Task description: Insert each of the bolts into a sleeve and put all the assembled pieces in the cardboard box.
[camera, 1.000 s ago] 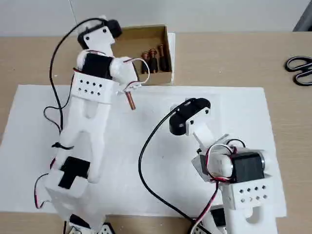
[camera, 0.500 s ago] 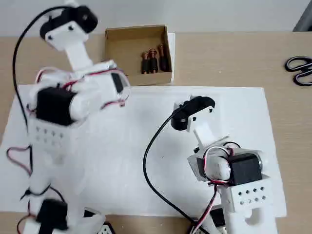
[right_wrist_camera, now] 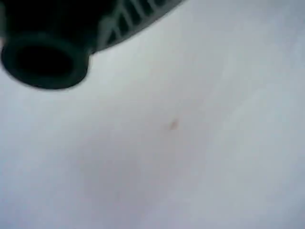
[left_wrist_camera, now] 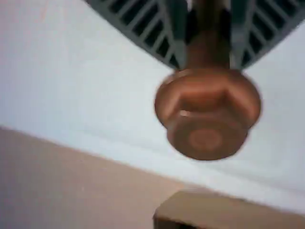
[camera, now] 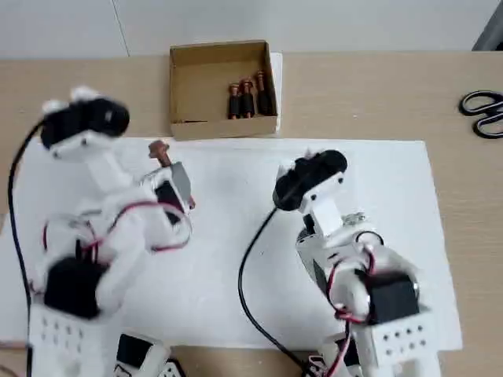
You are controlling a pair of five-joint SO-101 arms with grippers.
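Left wrist view: is the bolt [left_wrist_camera: 208, 112] secured?
- Yes, the left claw [left_wrist_camera: 208, 28] clamps its shank, head outward, just near of the cardboard box [camera: 224, 126].
- Next?
- Insertion, I'd judge: align it with the sleeve [right_wrist_camera: 45, 61] the right claw [right_wrist_camera: 57, 28] holds. The sleeve's body is cut off.

3 assembled pieces [camera: 247, 98], 1 bolt [left_wrist_camera: 207, 114], 1 sleeve [right_wrist_camera: 45, 62]

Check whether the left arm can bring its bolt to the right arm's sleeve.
Probably yes: only bare white paper lies between the bolt in the left end effector and the sleeve in the right end effector.
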